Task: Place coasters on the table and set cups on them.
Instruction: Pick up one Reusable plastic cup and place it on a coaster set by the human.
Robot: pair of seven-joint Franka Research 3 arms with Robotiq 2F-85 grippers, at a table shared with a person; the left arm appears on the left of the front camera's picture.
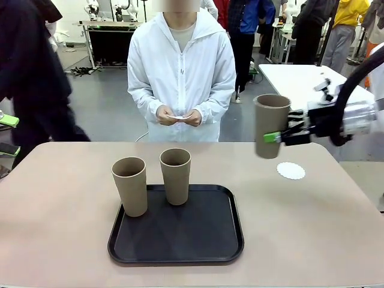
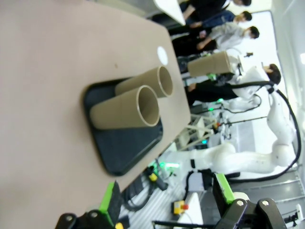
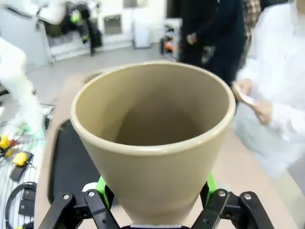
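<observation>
Entry: cup (image 1: pixel 271 125), upright, clamped at its lower wall by the right gripper (image 1: pixel 273 137), aloft just left of the coaster (image 1: pixel 291 170) on the table (image 1: pixel 60 204), far right; centre base over coaster, lower level, then release; left gripper (image 2: pixel 167 200) wide open, empty.

Bright, even light from overhead — the table (image 1: pixel 60 210) is lit flat, the black tray (image 1: pixel 180 237) carries only a pale sheen on its rim, and shadows are soft and faint. The front view is crisp. The left wrist view is soft all over and washes out to white at its right side (wide-angle bending is plain there). In the right wrist view the cup (image 3: pixel 152 157) looms bulged and fairly sharp — the person (image 3: pixel 271 95) behind it is smeared.
</observation>
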